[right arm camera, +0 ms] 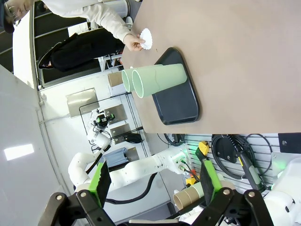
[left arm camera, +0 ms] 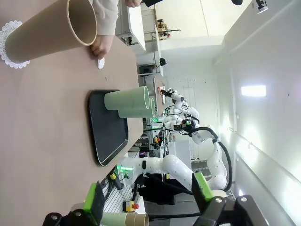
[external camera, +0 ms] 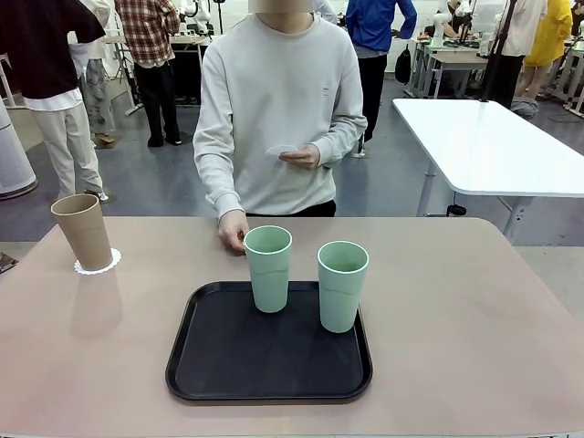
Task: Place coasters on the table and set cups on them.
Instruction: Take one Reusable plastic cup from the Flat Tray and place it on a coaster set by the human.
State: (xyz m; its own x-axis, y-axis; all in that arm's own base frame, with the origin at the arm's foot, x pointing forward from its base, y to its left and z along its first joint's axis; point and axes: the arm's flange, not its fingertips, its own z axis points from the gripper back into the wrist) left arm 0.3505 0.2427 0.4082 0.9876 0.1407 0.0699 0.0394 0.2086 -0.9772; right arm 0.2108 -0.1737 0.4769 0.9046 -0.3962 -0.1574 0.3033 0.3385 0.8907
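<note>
One setting of the three looks finished: the tan cup (external camera: 84, 239) stands on its coaster (external camera: 99, 265) near the far left corner of the counter (external camera: 474, 310). The left mint cup (external camera: 269, 267) and the right mint cup (external camera: 342, 285) stand side by side, just apart, on the black tray (external camera: 228, 360) in the middle of the counter, toward its near edge. The person's hand (external camera: 233, 230) rests near the counter's far edge, just beyond the tray's far left corner, with fingers on a second coaster (right arm camera: 146, 38) lying flat there. The person's other hand (external camera: 303, 156) holds a further coaster (external camera: 279, 149) at chest height. So the step in hand appears to be laying the second coaster. The next move probably calls for waiting until that hand is off. Then a mint cup can be gripped around its wall, lifted clear of the tray's rim and set down centred, gently, since the paper disc could slide. The left pincer (left arm camera: 148, 205) is released, jaws spread wide, with nothing between its green pads and touching nothing. The right pincer (right arm camera: 155, 183) is likewise wide apart and empty, back from the counter.
</note>
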